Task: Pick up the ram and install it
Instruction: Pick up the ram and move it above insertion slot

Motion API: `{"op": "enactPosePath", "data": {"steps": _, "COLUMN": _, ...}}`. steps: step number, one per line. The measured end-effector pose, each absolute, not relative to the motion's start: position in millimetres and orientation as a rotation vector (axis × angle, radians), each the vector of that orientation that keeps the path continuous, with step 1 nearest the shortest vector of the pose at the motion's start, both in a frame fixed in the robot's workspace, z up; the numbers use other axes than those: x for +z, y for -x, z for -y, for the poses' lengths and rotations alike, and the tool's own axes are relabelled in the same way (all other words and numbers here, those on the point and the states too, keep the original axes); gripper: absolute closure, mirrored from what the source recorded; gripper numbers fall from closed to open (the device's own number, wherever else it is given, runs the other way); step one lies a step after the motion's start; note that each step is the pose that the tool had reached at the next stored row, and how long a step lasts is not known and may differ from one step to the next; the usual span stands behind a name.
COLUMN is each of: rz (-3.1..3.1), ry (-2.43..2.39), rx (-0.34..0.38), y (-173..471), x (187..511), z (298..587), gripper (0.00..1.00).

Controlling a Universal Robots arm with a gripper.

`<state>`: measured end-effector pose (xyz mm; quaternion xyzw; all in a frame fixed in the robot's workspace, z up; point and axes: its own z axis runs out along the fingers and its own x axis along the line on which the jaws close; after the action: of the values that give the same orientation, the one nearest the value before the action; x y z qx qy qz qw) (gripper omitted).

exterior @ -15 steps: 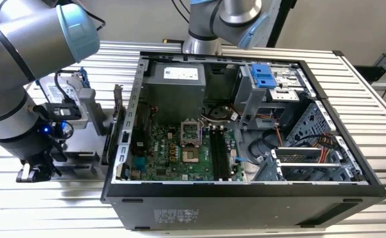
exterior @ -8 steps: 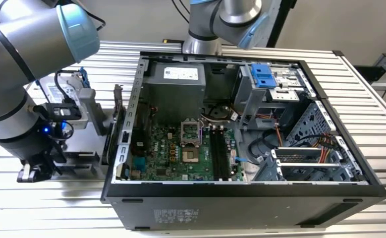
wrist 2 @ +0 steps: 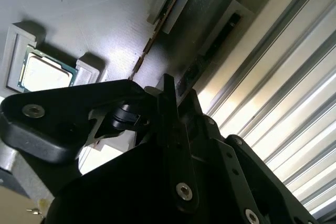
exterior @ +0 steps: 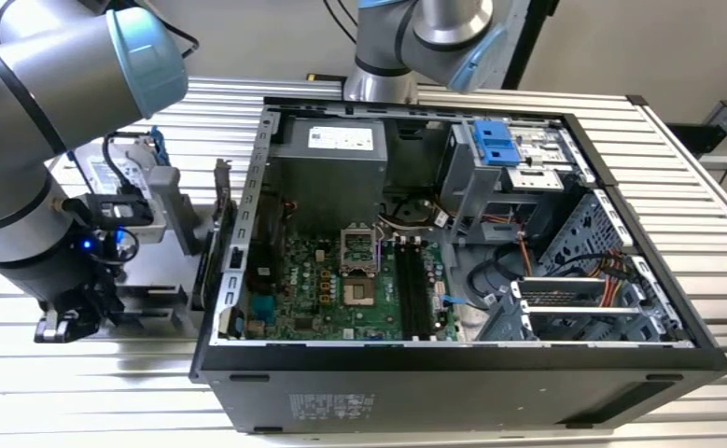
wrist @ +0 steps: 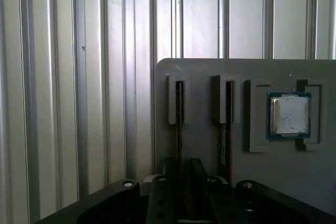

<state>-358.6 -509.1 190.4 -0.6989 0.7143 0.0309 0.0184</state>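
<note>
- the arm [exterior: 39,187] reaches down at the exterior view's left, beside the open case [exterior: 463,373] on the ribbed table [wrist: 79,77].
- in the first wrist view the gripper [wrist: 180,167] sits over a grey tray [wrist: 210,72], lined up with the ram [wrist: 179,114], which stands on edge in the slot nearest the tray's edge.
- a second stick [wrist: 227,124] stands in the neighbouring slot, just beside it; a processor [wrist: 289,114] lies in its pocket further along.
- whether the fingers are closed on the ram cannot be told; the stick runs down toward the gap between them.
- the pick looks to be the step in hand; the board slots [exterior: 413,280] in the case appear unfilled.
- a good grasp here likely means pressing the flat faces squarely, staying centred on the stick, and drawing it straight out of its slot so it neither binds nor knocks its neighbour.
</note>
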Motion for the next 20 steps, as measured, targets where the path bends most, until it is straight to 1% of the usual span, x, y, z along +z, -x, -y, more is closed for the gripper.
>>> {"op": "enactPosePath", "data": {"steps": 20, "rz": -2.218, "ry": 2.17, "rx": 0.096, "y": 358.5, "x": 190.0, "z": 509.1, "gripper": 1.0}}
